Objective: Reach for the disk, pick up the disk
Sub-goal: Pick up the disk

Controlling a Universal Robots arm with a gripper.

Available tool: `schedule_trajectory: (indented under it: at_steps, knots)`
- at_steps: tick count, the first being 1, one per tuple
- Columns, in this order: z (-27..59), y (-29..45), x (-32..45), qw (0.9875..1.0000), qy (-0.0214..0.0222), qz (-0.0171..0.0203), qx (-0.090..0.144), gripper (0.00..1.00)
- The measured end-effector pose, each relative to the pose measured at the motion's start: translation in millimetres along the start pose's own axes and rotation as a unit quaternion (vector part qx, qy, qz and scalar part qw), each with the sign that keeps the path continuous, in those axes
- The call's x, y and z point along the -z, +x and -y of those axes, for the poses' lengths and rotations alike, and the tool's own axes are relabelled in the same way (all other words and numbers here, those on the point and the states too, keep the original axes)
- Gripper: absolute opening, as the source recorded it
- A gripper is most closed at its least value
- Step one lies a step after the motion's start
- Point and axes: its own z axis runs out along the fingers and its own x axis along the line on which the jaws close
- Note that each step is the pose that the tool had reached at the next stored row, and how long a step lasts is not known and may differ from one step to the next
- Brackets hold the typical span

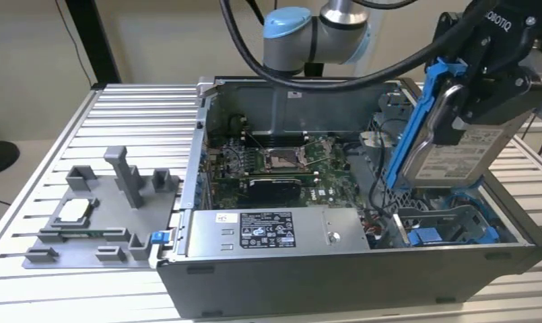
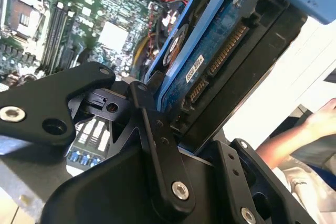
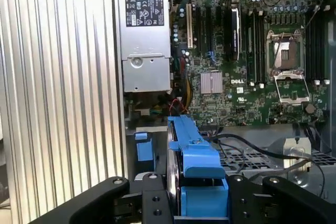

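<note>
The disk (image 1: 458,160) hangs upright above the open computer case's drive corner, on the exterior view's right. Its white label faces the camera and a blue rail (image 1: 413,131) runs along its edge. My gripper (image 1: 466,124) is shut on the disk from above, its black fingers (image 1: 451,121) clamped on both flat faces. In the second wrist view the disk's blue circuit-board side (image 2: 218,59) sits between the black fingers (image 2: 155,129). In the first wrist view the blue rail (image 3: 195,153) stands out from between the fingers (image 3: 149,198).
The open computer case (image 1: 343,269) holds a green motherboard (image 1: 280,161), a silver power supply box (image 1: 271,232) and a blue drive bay (image 1: 450,225). A grey fixture with a small chip (image 1: 76,210) lies on the slatted table (image 1: 136,114). A person's arm (image 2: 294,135) is nearby.
</note>
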Motion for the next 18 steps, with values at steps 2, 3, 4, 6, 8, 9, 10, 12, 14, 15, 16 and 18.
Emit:
schedule_trajectory:
  at_steps: [2,3,4,6,8,9,10,12,14,15,16,18]
  knots:
    - [0.3,4.9,-0.5,1.0000,0.0000,0.0000,0.000,0.00]
    - [0.5,7.3,-0.7,1.0000,0.0000,0.0000,0.000,0.00]
    - [0.7,9.8,-1.0,1.0000,0.0000,0.0000,0.000,0.00]
    - [1.2,15.1,-1.4,1.0000,0.0000,0.0001,0.000,0.00]
    - [1.6,20.4,-1.8,1.0000,0.0000,0.0000,0.000,0.00]
    - [2.1,22.2,-2.0,1.0000,-0.0001,0.0004,0.000,0.00]
    - [2.9,23.1,-2.2,1.0000,-0.0001,0.0005,0.000,0.00]
    - [5.7,23.6,-2.3,1.0000,-0.0001,0.0005,0.000,0.00]
    - [7.0,23.8,-2.3,1.0000,-0.0002,0.0005,0.000,0.00]
    - [7.0,23.8,-2.4,1.0000,-0.0002,0.0006,0.000,0.00]
    - [7.0,23.8,-2.3,1.0000,-0.0002,0.0005,0.000,0.00]
    - [7.1,23.9,-2.3,1.0000,-0.0002,0.0005,0.000,0.00]
